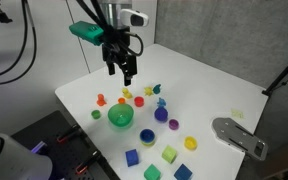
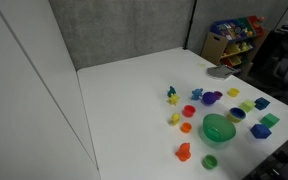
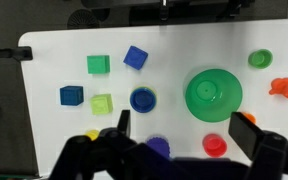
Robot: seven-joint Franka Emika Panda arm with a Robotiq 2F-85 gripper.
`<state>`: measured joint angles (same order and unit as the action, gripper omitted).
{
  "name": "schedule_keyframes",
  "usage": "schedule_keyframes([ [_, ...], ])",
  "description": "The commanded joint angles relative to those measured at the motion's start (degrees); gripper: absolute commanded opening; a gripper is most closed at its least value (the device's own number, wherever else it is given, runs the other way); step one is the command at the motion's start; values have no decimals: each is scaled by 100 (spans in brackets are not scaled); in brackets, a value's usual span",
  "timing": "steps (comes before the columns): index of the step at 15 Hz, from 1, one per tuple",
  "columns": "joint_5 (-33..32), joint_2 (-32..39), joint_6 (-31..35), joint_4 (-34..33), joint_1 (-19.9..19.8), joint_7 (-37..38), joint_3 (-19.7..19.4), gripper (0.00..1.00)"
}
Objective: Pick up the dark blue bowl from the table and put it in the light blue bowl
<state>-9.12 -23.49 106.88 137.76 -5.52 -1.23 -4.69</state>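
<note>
The dark blue bowl (image 3: 143, 99) is a tiny round bowl standing upright on the white table, left of the big green bowl (image 3: 213, 93). It also shows in both exterior views (image 1: 147, 135) (image 2: 237, 114). A small light blue thing (image 1: 162, 101) (image 2: 196, 95) by the purple bowl (image 1: 161, 113) is a toy figure, not the light blue bowl. It is out of the wrist view. My gripper (image 3: 184, 128) (image 1: 124, 68) is open and empty, hanging high above the table, apart from every object.
A purple bowl (image 3: 158, 147) and a red bowl (image 3: 215, 145) lie under the gripper. Blue cubes (image 3: 135, 57) (image 3: 71, 95), green cubes (image 3: 98, 64) (image 3: 102, 104), a small green bowl (image 3: 260, 59) and an orange toy (image 3: 284, 88) are scattered around. A grey plate (image 1: 239, 135) lies at the table edge.
</note>
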Motion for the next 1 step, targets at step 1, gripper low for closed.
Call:
schedule_keyframes([
  [1, 2, -25, -19, -6, 1, 1, 1, 100],
])
